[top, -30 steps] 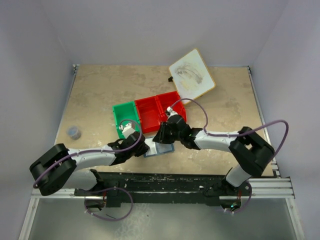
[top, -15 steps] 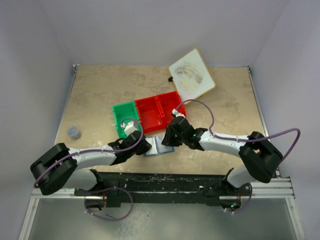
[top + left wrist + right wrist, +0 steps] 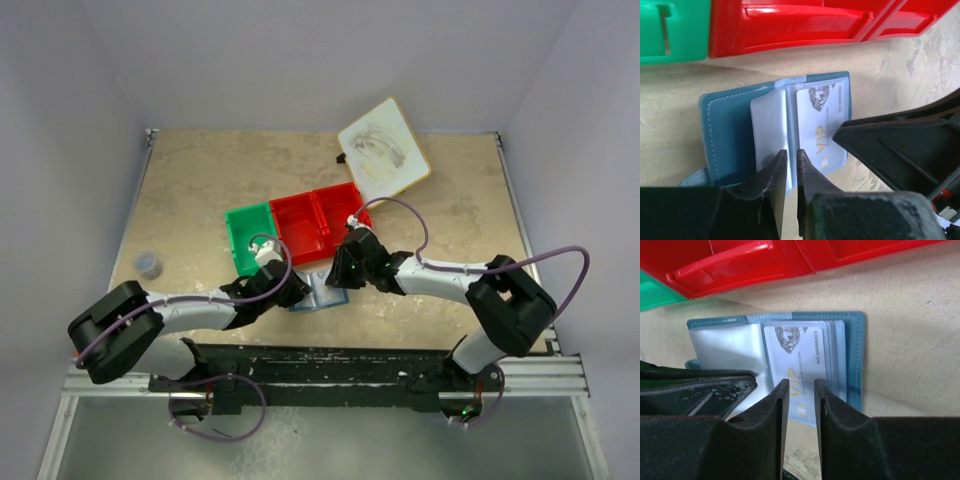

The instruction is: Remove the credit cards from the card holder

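The card holder lies open on the table between my two grippers, blue outside with clear sleeves inside. A pale credit card marked VIP sits in the right-hand sleeve, its near end inside the sleeve. My left gripper is almost shut, with only a thin slit between the fingers, and its tips are at the middle fold of the sleeves. My right gripper is open by a narrow gap, its tips over the near end of the VIP card. No other cards show.
Two red bins and a green bin stand just behind the wallet. A white wood-rimmed board lies at the back right. A small round grey-blue object sits at the left edge of the table.
My right gripper has shifted a little to the right over the wallet's right panel and its elbow has swung. The left arm has barely moved.
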Controlling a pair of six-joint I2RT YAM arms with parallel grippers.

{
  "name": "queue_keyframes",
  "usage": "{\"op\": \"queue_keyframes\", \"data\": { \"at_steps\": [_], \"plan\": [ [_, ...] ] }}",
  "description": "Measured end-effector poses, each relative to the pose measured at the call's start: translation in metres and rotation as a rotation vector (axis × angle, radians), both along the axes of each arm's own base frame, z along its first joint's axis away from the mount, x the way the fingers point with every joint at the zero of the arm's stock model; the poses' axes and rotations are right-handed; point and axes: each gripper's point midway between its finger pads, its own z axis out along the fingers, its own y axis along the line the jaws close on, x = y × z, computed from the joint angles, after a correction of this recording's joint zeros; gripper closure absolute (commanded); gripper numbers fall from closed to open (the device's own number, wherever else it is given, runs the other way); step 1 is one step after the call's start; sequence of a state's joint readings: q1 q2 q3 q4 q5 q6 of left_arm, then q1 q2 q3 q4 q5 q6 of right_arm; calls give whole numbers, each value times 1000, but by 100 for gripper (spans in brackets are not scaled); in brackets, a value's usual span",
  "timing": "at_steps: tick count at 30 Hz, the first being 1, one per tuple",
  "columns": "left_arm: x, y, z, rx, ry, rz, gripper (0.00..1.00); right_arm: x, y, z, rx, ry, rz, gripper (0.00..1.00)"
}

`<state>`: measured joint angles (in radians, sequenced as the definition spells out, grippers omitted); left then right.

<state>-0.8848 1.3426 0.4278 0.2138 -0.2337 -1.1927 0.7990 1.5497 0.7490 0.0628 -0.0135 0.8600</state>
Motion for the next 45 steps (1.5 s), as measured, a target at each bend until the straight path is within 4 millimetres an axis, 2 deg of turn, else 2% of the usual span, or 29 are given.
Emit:
{"op": "queue_keyframes", "data": {
  "at_steps": [7,10,17,23,45],
  "plan": [
    [-1,-7,-6,-39,6,-11,74,6,6,0,8,-4,1,69],
    [-1,-8,-6,-56,4,-7,72,6,6,0,10,-5,0,68],
    [2,-12,-7,-73,2,-2,77,7,5,0,11,-4,-4,69],
    [3,-17,-10,-95,10,3,77,10,-2,1,32,-14,-24,69],
    [4,-19,-13,-111,15,9,85,9,-5,0,34,-15,-27,71]
  ]
}}
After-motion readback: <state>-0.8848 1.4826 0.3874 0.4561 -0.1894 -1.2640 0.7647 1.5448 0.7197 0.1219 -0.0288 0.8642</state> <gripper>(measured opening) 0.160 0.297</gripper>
